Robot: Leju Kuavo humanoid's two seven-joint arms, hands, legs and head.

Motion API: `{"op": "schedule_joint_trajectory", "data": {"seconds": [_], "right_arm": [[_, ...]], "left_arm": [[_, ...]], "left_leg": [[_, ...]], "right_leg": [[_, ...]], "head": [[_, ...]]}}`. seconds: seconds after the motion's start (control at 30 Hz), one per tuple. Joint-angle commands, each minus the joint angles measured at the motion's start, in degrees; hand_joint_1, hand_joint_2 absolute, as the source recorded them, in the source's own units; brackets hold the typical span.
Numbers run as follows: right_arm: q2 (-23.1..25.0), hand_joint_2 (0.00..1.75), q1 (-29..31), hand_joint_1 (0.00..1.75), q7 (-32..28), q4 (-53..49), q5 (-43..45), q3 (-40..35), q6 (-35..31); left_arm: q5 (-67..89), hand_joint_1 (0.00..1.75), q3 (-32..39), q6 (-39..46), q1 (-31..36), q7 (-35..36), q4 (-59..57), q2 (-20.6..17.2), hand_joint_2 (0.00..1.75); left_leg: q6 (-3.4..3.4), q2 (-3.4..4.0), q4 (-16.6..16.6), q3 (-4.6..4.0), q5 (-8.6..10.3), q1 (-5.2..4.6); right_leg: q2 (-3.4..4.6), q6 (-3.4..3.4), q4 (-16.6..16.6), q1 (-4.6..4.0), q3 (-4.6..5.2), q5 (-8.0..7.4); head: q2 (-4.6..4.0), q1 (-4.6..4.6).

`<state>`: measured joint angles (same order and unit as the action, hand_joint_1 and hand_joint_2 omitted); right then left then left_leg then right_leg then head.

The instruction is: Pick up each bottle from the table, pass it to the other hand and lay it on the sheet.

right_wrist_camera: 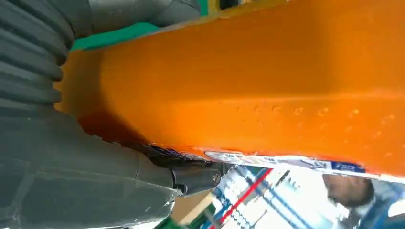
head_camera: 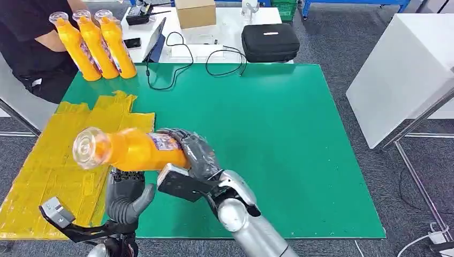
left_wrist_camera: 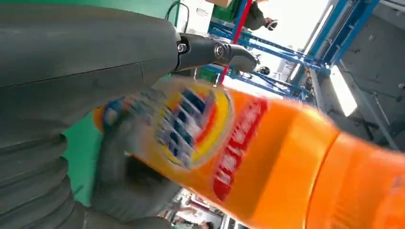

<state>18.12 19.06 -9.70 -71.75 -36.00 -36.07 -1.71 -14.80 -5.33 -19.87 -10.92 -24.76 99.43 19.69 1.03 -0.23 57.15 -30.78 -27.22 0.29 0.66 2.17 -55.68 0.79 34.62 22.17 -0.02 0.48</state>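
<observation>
My right hand (head_camera: 195,155) grips the bottle (head_camera: 131,150) by its base end, holding it on its side in the air over the near edge of the sheet (head_camera: 48,160), cap end pointing left. My left hand (head_camera: 126,195) waits just beneath the bottle's middle with its fingers apart, holding nothing. The bottle looks full, so I judge it heavy, stiff and slick on the film label; I'd take it round the mid-body, not the narrow neck.

A green table (head_camera: 278,139) carries a yellow sheet (head_camera: 48,160) along one side edge. Beyond the sheet's far end, three orange bottles (head_camera: 99,45) stand at the table's far corner.
</observation>
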Motion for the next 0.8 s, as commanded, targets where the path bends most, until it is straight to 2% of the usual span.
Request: {"op": "schedule_joint_trajectory", "data": {"seconds": [0.03, 0.37, 0.6, 0.8], "right_arm": [[1.9, 1.75, 3.4, 1.75, 0.1, 15.0, 1.9, -12.0, -3.2], [1.9, 1.75, 3.4, 1.75, -0.2, 15.9, 2.1, -12.8, -3.4], [1.9, 1.75, 1.1, 1.75, -0.4, 15.9, 1.7, -24.6, -3.0], [1.9, 1.75, 0.5, 1.75, -0.3, 16.0, 1.5, -25.3, -3.2]], "left_arm": [[-0.4, 0.00, 1.7, 0.1, -0.2, -0.4, 0.5, 0.2, 1.75], [-0.1, 0.00, 1.8, 0.3, -0.3, -0.6, 0.6, 0.3, 1.75], [-0.7, 0.00, 4.2, 2.6, -2.1, -2.4, 3.0, 0.3, 1.75], [-0.7, 0.00, 4.7, 2.6, -2.6, -2.4, 3.1, 0.3, 1.75]], "left_leg": [[-0.05, 0.14, -0.1, 0.27, -0.06, 0.03], [-0.04, 0.01, -0.1, 0.11, -0.03, 0.04], [-0.07, 0.06, -0.1, 0.20, -0.08, 0.08], [-0.07, 0.08, -0.1, 0.24, -0.09, 0.08]], "right_leg": [[0.09, -0.09, 0.1, -0.05, -0.22, 0.02], [-0.05, -0.08, 0.1, -0.05, -0.11, 0.03], [-0.01, -0.11, 0.1, -0.10, -0.19, 0.07], [0.01, -0.12, 0.1, -0.10, -0.20, 0.07]], "head": [[0.00, 0.00], [0.00, -0.02], [0.00, 0.00], [0.00, 0.00]]}}
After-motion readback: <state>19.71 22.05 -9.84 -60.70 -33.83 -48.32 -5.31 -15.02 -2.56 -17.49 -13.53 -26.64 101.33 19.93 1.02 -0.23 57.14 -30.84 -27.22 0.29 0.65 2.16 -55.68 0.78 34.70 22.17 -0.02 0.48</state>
